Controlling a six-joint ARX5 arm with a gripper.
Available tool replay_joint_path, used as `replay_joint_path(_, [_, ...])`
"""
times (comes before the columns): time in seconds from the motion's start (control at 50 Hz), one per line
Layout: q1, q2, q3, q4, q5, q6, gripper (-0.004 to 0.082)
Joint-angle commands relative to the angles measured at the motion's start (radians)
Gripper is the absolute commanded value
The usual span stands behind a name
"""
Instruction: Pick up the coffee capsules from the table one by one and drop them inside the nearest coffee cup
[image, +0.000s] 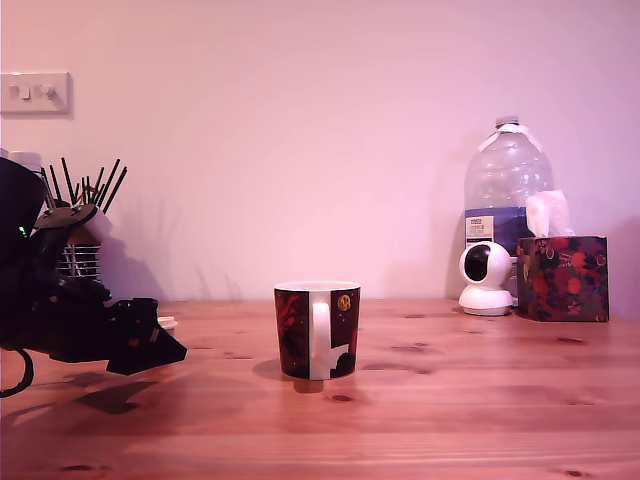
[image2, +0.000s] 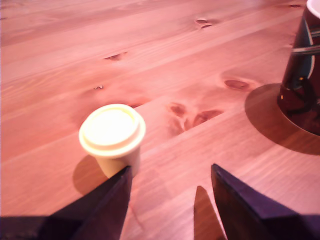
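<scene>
Open, empty pincer (image2: 167, 200) beside light, rigid, tip-prone capsule (image2: 112, 135) left of mug (image2: 302, 75); best gripped across tapered sides below rim.

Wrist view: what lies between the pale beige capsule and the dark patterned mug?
Only bare reddish-brown pine table with dark knots separates the pale beige capsule from the dark patterned mug.

coffee cup (image2: 304, 75) cut by frame edge, capsule (image: 166, 323) mostly hidden behind pincer (image: 165, 350)
</scene>
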Motion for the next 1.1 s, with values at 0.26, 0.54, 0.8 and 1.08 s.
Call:
replay_joint_path(0.26, [0.006, -0.019, -0.007, -0.032, -0.007, -0.010, 0.0430])
replay_joint_path(0.54, [0.034, -0.021, -0.007, -0.047, -0.016, -0.113, 0.0487])
replay_joint_path(0.8, [0.038, -0.021, -0.007, -0.001, -0.090, -0.112, 0.0542])
replay_joint_path(1.08, [0.035, -0.011, 0.020, 0.005, -0.087, -0.113, 0.0542])
